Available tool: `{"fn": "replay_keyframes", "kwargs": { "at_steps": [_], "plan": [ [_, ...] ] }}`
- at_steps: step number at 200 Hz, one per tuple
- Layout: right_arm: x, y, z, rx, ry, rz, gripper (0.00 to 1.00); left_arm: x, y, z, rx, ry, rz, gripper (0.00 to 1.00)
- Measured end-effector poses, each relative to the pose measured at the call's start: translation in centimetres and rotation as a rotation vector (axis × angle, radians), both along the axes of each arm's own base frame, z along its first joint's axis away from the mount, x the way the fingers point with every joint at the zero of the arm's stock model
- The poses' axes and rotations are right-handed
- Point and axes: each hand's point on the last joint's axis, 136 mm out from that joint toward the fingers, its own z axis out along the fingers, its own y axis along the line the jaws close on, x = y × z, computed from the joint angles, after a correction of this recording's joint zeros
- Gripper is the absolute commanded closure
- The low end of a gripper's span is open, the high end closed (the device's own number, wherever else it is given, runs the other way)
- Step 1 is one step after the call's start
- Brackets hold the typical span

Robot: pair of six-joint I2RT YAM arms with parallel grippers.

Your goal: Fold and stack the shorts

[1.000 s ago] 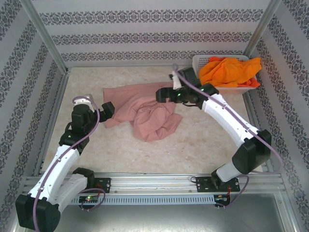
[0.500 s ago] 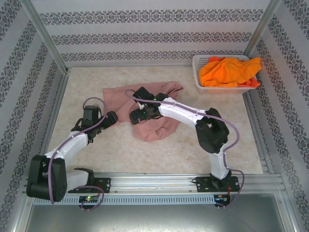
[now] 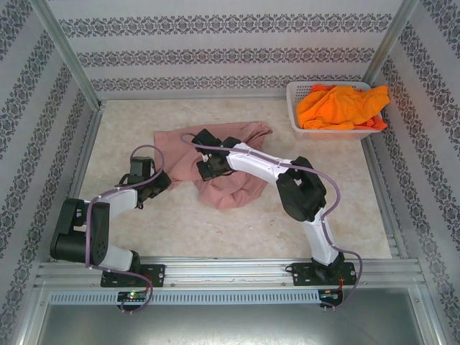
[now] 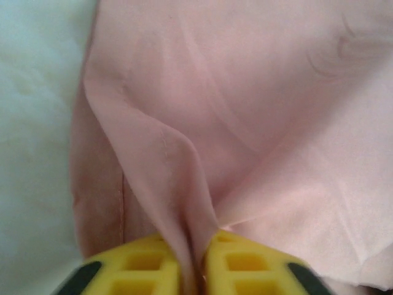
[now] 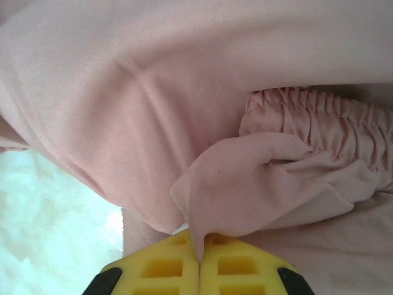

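Observation:
The dusty pink shorts (image 3: 233, 190) lie crumpled on the table left of centre. My left gripper (image 3: 164, 180) is at their left edge and shut on a raised fold of the pink cloth (image 4: 178, 184), which runs down between the yellow fingers (image 4: 245, 264). My right gripper (image 3: 203, 170) is over the middle of the shorts and shut on a pinched flap (image 5: 245, 184), with the gathered waistband (image 5: 319, 114) just beyond it. Orange shorts (image 3: 338, 104) are heaped in the basket at the back right.
The white mesh basket (image 3: 295, 97) stands in the back right corner against the wall. Patterned walls and metal frame posts close in the table on three sides. Bare marble-look tabletop (image 3: 345, 201) lies to the right of the pink shorts.
The right arm swung left from beside the basket onto the middle of the pink shorts. The left arm reached to their left edge. Both grippers went from open to shut on pink cloth.

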Motion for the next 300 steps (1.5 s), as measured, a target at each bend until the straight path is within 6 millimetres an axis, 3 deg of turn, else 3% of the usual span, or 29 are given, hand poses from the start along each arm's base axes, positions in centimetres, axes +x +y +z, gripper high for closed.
{"fn": "replay_keyframes", "kwargs": {
  "at_steps": [13,35,36,61,75,84,97,110,119,130,136,152,164,178,200,224,230,253,275,300],
  "plan": [
    [0.2,0.0,1.7,0.036,-0.012,0.000,1.00,1.2,0.7,1.3,0.005,-0.032,0.014,1.00],
    [0.8,-1.2,8.2,0.165,-0.097,-0.025,1.00,4.7,2.9,6.2,0.030,-0.147,0.053,1.00],
    [0.9,-1.5,9.2,0.186,-0.114,-0.029,1.00,5.0,3.1,6.6,0.031,-0.156,0.055,1.00],
    [0.1,-6.7,19.6,0.392,-0.297,-0.111,0.98,9.1,5.9,14.1,0.074,-0.315,0.091,1.00],
    [-1.0,-10.5,23.5,0.486,-0.391,-0.172,0.98,11.2,7.0,18.0,0.094,-0.393,0.101,1.00],
    [-1.9,-12.5,24.4,0.518,-0.426,-0.205,0.97,12.6,7.5,20.3,0.106,-0.437,0.102,1.00],
    [-3.7,-14.6,23.5,0.533,-0.437,-0.239,0.94,14.5,7.7,22.5,0.112,-0.479,0.095,1.00],
    [-5.5,-15.4,20.7,0.522,-0.400,-0.249,0.86,16.4,7.6,23.9,0.105,-0.507,0.078,1.00],
    [-6.6,-15.6,18.0,0.501,-0.362,-0.250,0.71,17.5,7.3,24.2,0.093,-0.514,0.060,0.96],
    [-8.1,-16.2,13.9,0.457,-0.288,-0.266,0.45,19.4,7.0,24.3,0.067,-0.515,0.034,0.75],
    [-8.9,-16.6,11.6,0.426,-0.252,-0.272,0.35,20.5,6.7,24.3,0.054,-0.518,0.014,0.67],
    [-10.7,-17.9,7.8,0.362,-0.190,-0.287,0.13,23.1,5.7,24.1,0.005,-0.509,-0.040,0.55],
    [-11.5,-18.6,6.9,0.343,-0.187,-0.298,0.03,24.7,4.9,24.0,-0.006,-0.503,-0.088,0.45],
    [-11.5,-19.0,7.6,0.356,-0.219,-0.306,0.02,25.0,3.4,23.4,0.001,-0.484,-0.147,0.34],
    [-10.8,-18.7,8.9,0.379,-0.268,-0.298,0.02,22.9,0.0,22.7,0.009,-0.458,-0.238,0.22],
    [-9.3,-17.6,8.1,0.350,-0.245,-0.286,0.02,17.4,-2.5,21.6,-0.008,-0.421,-0.293,0.17],
    [-8.8,-17.3,7.6,0.344,-0.220,-0.289,0.03,15.9,-2.5,21.3,-0.009,-0.419,-0.294,0.17],
    [-6.7,-16.7,5.8,0.375,-0.101,-0.359,0.21,11.2,-2.1,20.0,-0.016,-0.395,-0.279,0.14],
    [-5.6,-16.4,4.0,0.474,0.022,-0.487,0.22,7.1,-1.9,17.7,-0.032,-0.356,-0.258,0.10],
    [-6.1,-15.6,2.6,0.571,0.141,-0.622,0.21,3.4,-1.6,15.4,-0.037,-0.310,-0.227,0.08]
  ]
}}
